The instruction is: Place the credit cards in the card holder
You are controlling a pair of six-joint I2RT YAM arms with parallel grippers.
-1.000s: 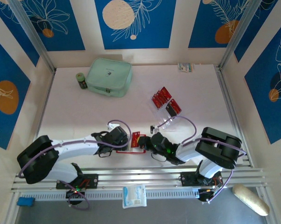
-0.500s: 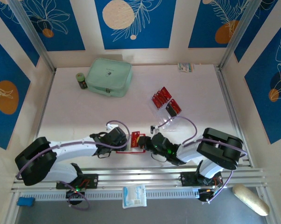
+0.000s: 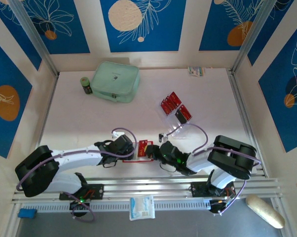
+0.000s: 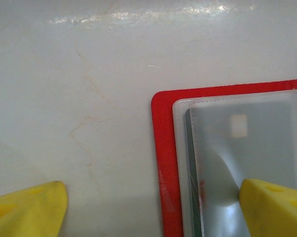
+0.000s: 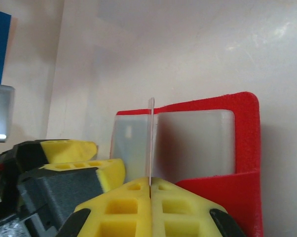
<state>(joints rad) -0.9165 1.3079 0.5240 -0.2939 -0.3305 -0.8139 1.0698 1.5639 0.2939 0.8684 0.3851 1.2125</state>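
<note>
Two grippers work at the card holder (image 5: 244, 143), which lies open and flat on the white table (image 3: 84, 123) low in the top view, just beyond the arm bases. The right gripper (image 5: 151, 190) is clenched on one credit card (image 5: 150, 138). Its wrist view shows the card edge-on as a thin pale line rising upright from between the yellow fingers (image 5: 114, 207). The card stands over the wallet's pale inner pockets, roughly at the line where two of them meet. Whether its lower edge has entered a slot cannot be told.

The left gripper (image 4: 152, 210) is spread wide and grasps nothing. In its wrist view, one yellow fingertip (image 4: 30, 210) sits at the lower left over bare table. The other, at the lower right, rests on the clear pocket inside the holder's red border. A dark edge shows beneath that pocket.

Farther up the top view, right of centre, a clear tray (image 3: 174, 129) holds more credit cards (image 3: 171, 102), red with dark bands, in two small groups. At the far side of the table, toward the upper left, a mint-green case (image 3: 115, 81) lies with a small dark jar (image 3: 86, 85) just beside it. A small packet (image 3: 196, 71) lies at the far edge on the right.
</note>
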